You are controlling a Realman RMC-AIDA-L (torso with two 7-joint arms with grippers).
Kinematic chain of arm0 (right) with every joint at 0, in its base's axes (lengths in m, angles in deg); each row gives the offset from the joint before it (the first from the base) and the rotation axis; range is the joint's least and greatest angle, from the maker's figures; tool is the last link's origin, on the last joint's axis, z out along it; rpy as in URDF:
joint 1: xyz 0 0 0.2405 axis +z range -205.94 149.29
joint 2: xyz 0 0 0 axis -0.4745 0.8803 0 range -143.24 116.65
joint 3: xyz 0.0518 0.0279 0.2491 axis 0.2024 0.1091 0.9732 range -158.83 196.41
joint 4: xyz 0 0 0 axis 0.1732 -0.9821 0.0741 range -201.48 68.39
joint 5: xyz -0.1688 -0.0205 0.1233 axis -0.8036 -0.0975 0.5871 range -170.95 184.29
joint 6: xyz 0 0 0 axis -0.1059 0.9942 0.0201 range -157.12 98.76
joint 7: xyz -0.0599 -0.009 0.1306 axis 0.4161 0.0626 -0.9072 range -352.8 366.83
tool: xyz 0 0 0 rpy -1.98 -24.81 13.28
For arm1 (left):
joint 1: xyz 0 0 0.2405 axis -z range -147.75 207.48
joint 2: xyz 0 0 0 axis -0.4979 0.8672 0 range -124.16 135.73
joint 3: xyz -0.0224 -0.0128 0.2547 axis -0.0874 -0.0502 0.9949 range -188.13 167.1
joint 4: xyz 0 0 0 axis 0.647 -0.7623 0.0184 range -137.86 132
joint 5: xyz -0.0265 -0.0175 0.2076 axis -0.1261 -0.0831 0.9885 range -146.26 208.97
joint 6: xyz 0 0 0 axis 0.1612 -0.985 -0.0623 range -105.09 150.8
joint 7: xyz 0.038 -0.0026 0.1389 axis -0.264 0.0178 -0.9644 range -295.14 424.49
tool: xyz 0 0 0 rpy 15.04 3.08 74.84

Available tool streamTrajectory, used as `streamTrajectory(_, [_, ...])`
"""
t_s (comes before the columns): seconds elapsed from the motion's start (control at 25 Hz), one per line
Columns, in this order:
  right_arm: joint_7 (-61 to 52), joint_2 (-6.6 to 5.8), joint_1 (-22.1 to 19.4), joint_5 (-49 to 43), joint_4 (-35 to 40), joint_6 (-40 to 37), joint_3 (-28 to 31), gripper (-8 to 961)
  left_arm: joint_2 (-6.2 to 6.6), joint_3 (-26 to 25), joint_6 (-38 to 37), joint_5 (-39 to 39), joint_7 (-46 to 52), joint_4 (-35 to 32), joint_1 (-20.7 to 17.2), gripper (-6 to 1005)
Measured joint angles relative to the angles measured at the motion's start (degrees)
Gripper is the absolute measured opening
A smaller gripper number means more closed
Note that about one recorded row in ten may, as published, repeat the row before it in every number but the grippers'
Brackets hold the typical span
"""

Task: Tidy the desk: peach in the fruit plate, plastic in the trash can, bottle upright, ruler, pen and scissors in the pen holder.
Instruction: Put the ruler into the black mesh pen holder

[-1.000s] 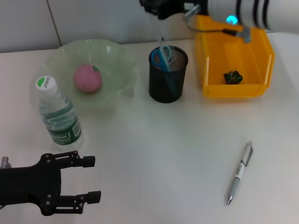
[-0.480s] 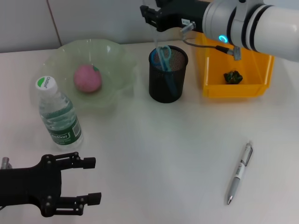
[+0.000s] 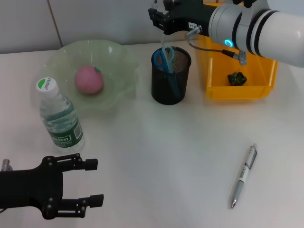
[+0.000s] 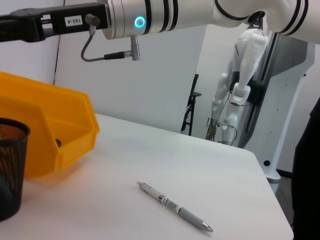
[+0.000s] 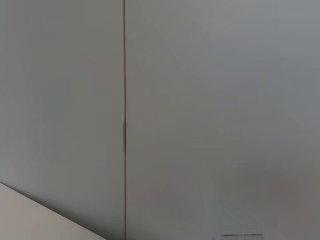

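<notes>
Your right gripper (image 3: 160, 14) hangs at the far edge of the desk, directly above the black mesh pen holder (image 3: 170, 76). A thin transparent strip — probably the ruler (image 3: 164, 40), though it is hard to make out — runs from the gripper down into the holder. You cannot tell from the head view whether the fingers are closed on it or apart, and the right wrist view shows only a plain wall.

The blue-handled scissors (image 3: 166, 58) already stand in the pen holder, handles up. Just beside the holder, on your right, sits the yellow bin (image 3: 237, 90) with a dark green crumpled scrap (image 3: 236, 78) lying inside it. On the other side, the pink peach (image 3: 89, 80) rests in the pale green fruit plate (image 3: 119, 61), and the water bottle (image 3: 60, 115) stands upright near the plate, cap on.

The pen (image 3: 243, 176) lies flat on the white desk (image 3: 166, 142), well apart from everything else — on your right and toward the near edge. The left wrist view shows it too, alone on the bare surface.

Your left gripper (image 3: 84, 183) sits low at the near left corner, fingers spread apart and holding nothing, close to the bottle but not touching it.
</notes>
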Motion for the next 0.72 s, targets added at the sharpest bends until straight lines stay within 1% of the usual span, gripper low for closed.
streamTrajectory(0.6, [0.98, -0.18, -0.01, -0.44, -0.39, -1.07, -0.03, 515, 0.09, 0.1, 0.0, -1.4, 0.14, 0.0, -0.16, 783])
streamTrajectory(0.72, [0.98, -0.18, -0.04, -0.41, -0.22, -1.07, -0.01, 567, 0.09, 0.04, 0.0, -1.4, 0.14, 0.0, -0.21, 783])
